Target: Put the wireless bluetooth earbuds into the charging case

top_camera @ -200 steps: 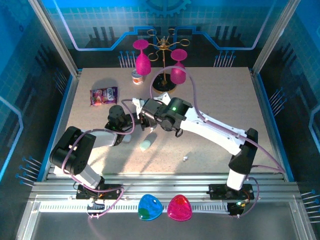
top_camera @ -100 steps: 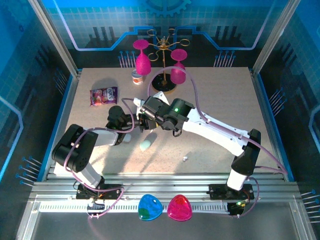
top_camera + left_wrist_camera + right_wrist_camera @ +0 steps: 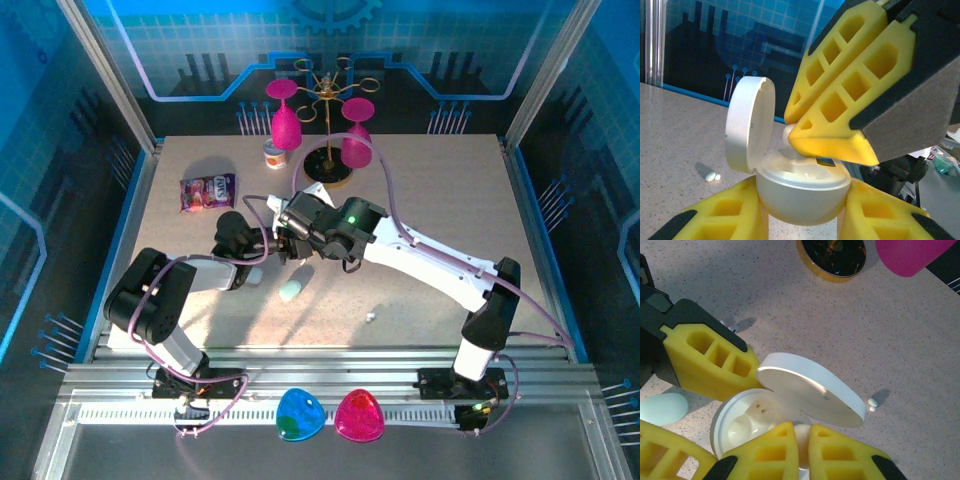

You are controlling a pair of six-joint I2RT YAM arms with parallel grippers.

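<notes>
White glossy charging case (image 3: 802, 200), lid (image 3: 747, 125) hinged up, sits clamped between the yellow fingers (image 3: 725, 215) of your left gripper (image 3: 800, 212), a little left of the centre of the table (image 3: 440, 190). Your right gripper (image 3: 802, 434) is pressed together on 1 earbud (image 3: 802, 440), held at the case's open rim, just over the wells. 1 well shows a pale rounded shape (image 3: 739, 430); you cannot tell whether it is a seated bud.

The 2 grippers meet tip to tip, with very little gap between the right fingers and the raised lid.

A loose earbud (image 3: 370, 316) lies alone toward the near edge, right of centre, with bare table all round it. A stray earbud (image 3: 873, 402) lies on the table well below the lid, not touching it. The mint case (image 3: 291, 290) rests near the left fingers, on their near-edge side.

The far edge is crowded: glass rack (image 3: 326, 172), yogurt cup (image 3: 274, 155), and snack packet (image 3: 207, 190) toward the far left corner. The table is bare along the right edge.
</notes>
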